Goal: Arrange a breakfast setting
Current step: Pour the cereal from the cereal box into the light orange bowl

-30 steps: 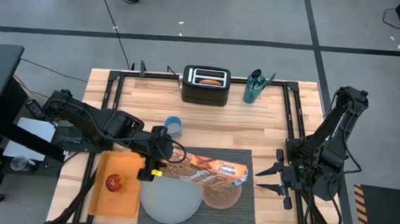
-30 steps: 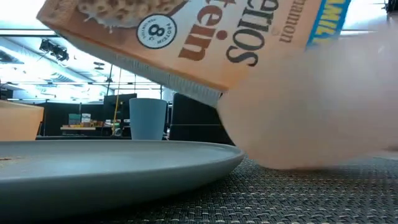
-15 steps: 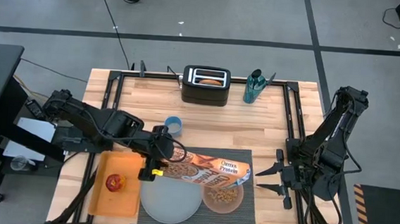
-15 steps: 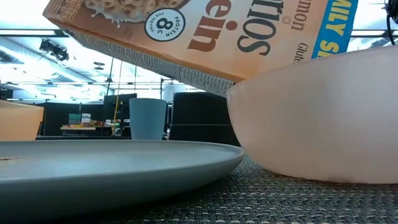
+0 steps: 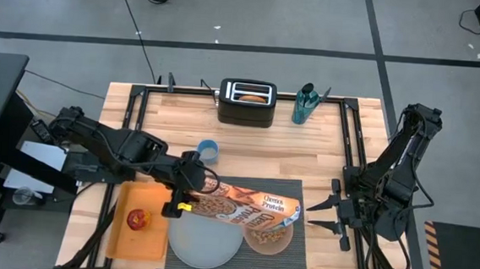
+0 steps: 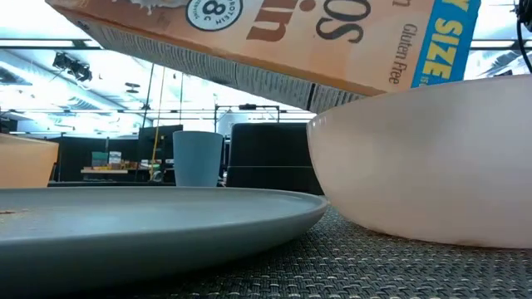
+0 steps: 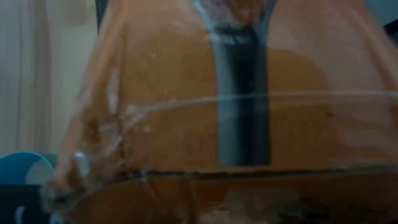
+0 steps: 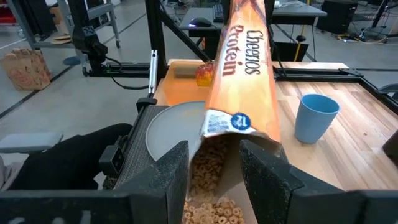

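**Cereal box tipped over the bowl, left arm doing the pouring**

So my left gripper (image 5: 192,185) is clamped on the bottom end of the orange cereal box (image 5: 248,207), jaws pinching it from both sides. The box is tilted way over, lying nearly sideways above the dark grey placemat (image 5: 294,240), open end pointing down into the pink bowl (image 5: 268,236). From my right wrist camera you can see cereal rings (image 8: 208,186) spilling out of the open flap and piling up in the bowl underneath.

The bowl sits on the placemat just beside the big pale grey plate (image 5: 205,241), plate to its left in the overhead shot. Low view shows the box hanging above the bowl's rim, can't tell if it's touching.

The red apple (image 5: 138,220) sits on an orange tray (image 5: 127,241) at the left edge of the table. Small blue cup (image 5: 208,152) stands just behind my left gripper, black toaster (image 5: 246,103) at the far edge.

My right gripper (image 5: 321,216) is hanging at the right edge of the placemat, jaws spread, holding nothing.
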`<state>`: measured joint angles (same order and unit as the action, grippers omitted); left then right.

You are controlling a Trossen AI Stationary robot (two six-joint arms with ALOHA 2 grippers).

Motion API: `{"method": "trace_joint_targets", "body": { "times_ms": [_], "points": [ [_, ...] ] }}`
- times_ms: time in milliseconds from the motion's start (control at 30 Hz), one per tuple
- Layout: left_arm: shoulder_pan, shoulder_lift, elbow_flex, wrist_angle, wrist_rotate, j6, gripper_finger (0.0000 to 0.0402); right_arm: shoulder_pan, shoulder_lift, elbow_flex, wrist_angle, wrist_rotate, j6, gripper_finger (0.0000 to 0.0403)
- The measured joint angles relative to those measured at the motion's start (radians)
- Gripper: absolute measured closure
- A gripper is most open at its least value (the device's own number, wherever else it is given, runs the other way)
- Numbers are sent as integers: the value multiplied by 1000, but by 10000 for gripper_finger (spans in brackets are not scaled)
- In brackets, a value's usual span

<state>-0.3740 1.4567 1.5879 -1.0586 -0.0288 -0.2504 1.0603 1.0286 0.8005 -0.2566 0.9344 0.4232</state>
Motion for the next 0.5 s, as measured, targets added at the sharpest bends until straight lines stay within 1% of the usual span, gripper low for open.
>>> {"method": "trace_joint_targets", "body": {
  "times_ms": [167, 500],
  "points": [
    [6, 0, 0, -11, 30, 0, 228, 0, -8, 0, 0, -8, -9, 252],
    [18, 0, 0, -4, 40, 0, 228, 1, -28, 0, 1, 0, -26, 252]
  ]
}}
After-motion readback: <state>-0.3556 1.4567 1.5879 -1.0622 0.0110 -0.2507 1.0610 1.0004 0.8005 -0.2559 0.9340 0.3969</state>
